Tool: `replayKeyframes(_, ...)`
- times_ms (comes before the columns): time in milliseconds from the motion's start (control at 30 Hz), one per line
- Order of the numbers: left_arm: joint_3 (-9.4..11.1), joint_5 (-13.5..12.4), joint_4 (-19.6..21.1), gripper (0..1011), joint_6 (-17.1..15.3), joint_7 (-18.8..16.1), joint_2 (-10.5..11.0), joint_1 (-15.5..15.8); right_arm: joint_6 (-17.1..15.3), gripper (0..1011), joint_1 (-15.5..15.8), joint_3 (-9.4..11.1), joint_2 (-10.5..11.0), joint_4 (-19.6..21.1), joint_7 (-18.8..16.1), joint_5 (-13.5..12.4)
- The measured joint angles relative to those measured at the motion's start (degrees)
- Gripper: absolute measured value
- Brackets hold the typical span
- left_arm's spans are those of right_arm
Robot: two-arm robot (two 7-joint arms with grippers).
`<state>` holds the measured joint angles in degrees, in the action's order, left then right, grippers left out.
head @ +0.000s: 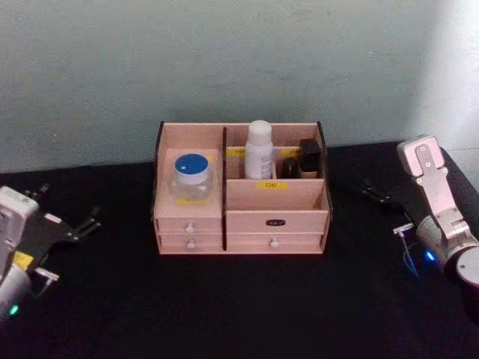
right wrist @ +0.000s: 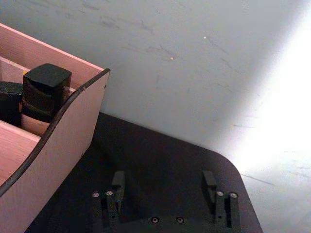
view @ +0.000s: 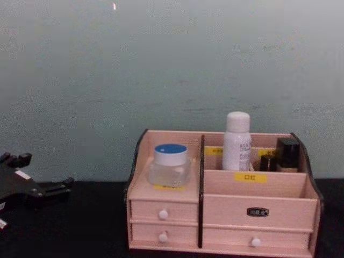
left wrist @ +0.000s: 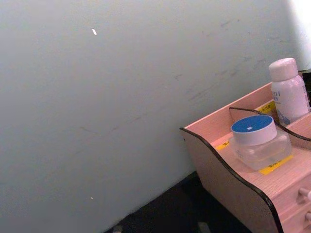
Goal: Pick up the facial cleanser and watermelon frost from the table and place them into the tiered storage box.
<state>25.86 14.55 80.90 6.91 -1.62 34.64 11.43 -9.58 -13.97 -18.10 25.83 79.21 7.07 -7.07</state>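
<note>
- Pale pinkish wood with black-edged sides: the tiered storage box [head: 247, 221] stands in the middle of the black bench [head: 224, 299], its drawers facing the robot.
- A clear jar with a blue lid [head: 191, 178] sits upright on the box's left shelf, above the two left drawers.
- A white bottle [head: 259, 149] stands upright in the box's rear compartment, just right of the centre divider. Its long axis is vertical.
- A black-capped bottle [head: 310, 155] stands in the same rear row, against the box's right wall, with a smaller dark thing beside it.
- I cannot read the labels. My guess is that the jar and the white bottle are the facial cleanser and the watermelon frost; if so, both are already inside the box.
- The left gripper [head: 69, 203] hangs low over the bench, well to the left of the box, with its fingers spread apart and holding nothing.
- The right gripper [right wrist: 164, 182] is off the box's right side, its fingers [right wrist: 118, 182] also parted and empty, pointing towards the wall behind the box.
- The left arm is the nearer one to the jar, and the right arm is nearer to the rear compartment. Each thing stands upright, so any further grasp would need to come from above.
- Judged from how things lie, the placing looks done.
</note>
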Motion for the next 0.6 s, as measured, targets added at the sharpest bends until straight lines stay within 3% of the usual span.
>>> replayKeyframes(600,0.00,0.00,0.00,1001,0.00,0.00,0.00,0.00,0.00,1003,0.00,0.00,0.00,0.00,0.00,0.00)
